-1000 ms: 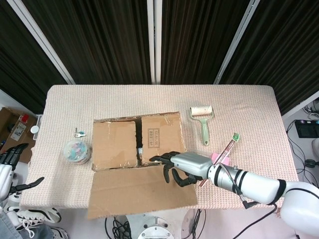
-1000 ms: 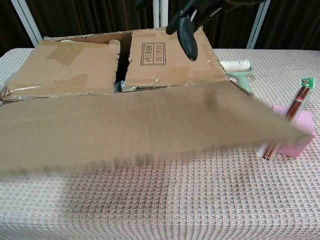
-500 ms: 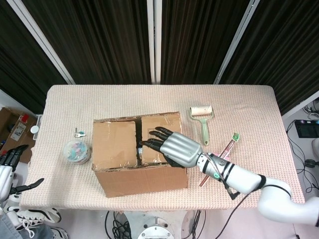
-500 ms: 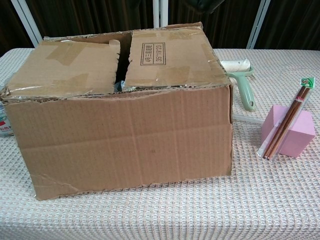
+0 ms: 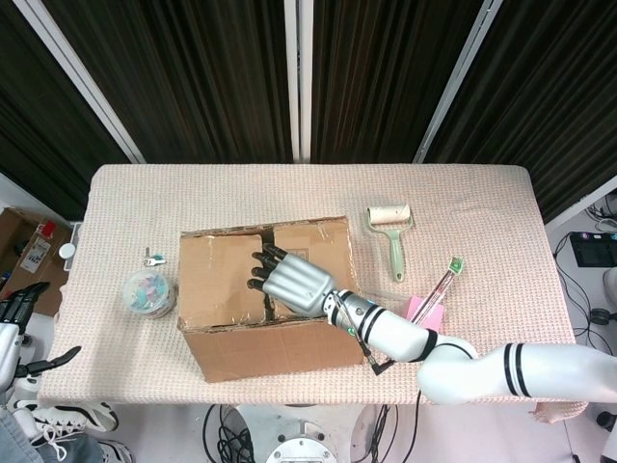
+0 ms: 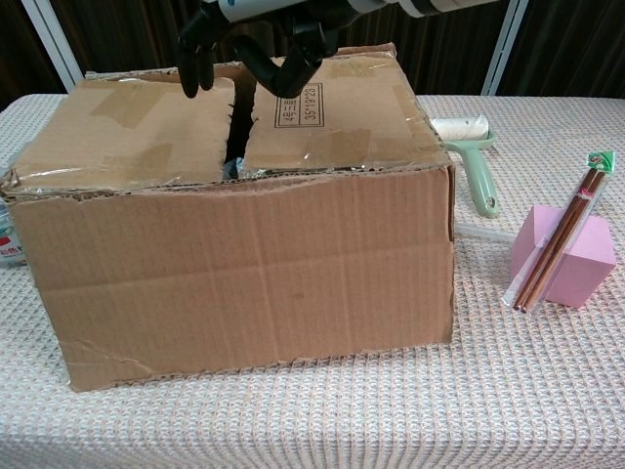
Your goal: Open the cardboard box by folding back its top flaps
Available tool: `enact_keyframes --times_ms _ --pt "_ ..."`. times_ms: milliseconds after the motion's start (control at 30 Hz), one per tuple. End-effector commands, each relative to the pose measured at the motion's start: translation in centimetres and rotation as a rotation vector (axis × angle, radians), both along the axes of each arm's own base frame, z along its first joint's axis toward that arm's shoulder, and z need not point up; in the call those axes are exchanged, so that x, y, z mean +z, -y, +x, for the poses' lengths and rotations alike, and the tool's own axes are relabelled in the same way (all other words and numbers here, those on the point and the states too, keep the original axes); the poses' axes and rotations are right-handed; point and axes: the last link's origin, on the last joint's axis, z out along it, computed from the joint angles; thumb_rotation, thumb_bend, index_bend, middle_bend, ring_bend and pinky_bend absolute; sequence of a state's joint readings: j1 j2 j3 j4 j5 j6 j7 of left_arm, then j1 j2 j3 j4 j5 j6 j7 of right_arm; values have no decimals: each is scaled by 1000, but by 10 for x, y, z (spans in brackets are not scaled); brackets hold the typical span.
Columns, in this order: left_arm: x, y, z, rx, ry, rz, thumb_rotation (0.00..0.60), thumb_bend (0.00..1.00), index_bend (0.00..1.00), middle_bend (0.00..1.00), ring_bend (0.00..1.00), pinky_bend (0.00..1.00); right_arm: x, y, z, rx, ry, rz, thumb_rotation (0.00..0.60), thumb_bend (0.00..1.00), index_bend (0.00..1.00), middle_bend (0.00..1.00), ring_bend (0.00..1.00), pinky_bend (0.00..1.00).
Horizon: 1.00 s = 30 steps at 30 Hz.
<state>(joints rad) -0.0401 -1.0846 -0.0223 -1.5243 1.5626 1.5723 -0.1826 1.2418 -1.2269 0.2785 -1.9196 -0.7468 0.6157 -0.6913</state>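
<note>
On the table's middle: the brown corrugated cardboard box (image 5: 270,294) sits on the beige woven tablecloth (image 5: 482,212), nearer the left half, its two inner top flaps lying flat with a dark seam between them.
Change: a second ago the long near flap stood out over the near table edge with the right hand by it; that flap now hangs flat against the box's near face, and the hand has moved left, down over the lid.
Meaning: judged from this, the near outer flap is folded back; the two inner flaps are not yet lifted.
Right hand: the silver-backed, black-fingered right hand (image 5: 287,280) hovers over the seam, fingers curled downward and spread, holding nothing; in the chest view its fingers (image 6: 195,61) hang just above the left flap (image 6: 127,132) and the gap.
Left hand: the left hand (image 5: 19,307) is low at the far left, off the table, fingers apart, empty.
Bystanders: a green-handled lint roller (image 5: 392,231) lies right of the box; a pink block (image 6: 564,254) further right; a round clear tub (image 5: 148,292) to the left.
</note>
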Motion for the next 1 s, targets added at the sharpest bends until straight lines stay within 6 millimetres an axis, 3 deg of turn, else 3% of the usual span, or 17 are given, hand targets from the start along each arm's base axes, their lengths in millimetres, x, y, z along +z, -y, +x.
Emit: enact_keyframes --times_ms 33,500,733,1000 --pt "0 1 -1 1 2 -1 398 3 120 146 141 243 -14 -3 -3 -22 -59 -20 600 951 234 183 0 0" --pt "4 3 -1 1 1 4 400 3 120 146 141 243 -24 -2 -6 -40 -121 -34 600 968 266 204 0 0" --pt "1 1 -1 -7 2 0 397 3 115 146 141 242 -13 3 -11 -47 -150 -92 600 997 380 309 0 0" --pt "-2 -3 3 -24 0 -10 398 3 110 146 141 243 13 4 -7 -50 -134 -153 600 1000 427 347 0 0"
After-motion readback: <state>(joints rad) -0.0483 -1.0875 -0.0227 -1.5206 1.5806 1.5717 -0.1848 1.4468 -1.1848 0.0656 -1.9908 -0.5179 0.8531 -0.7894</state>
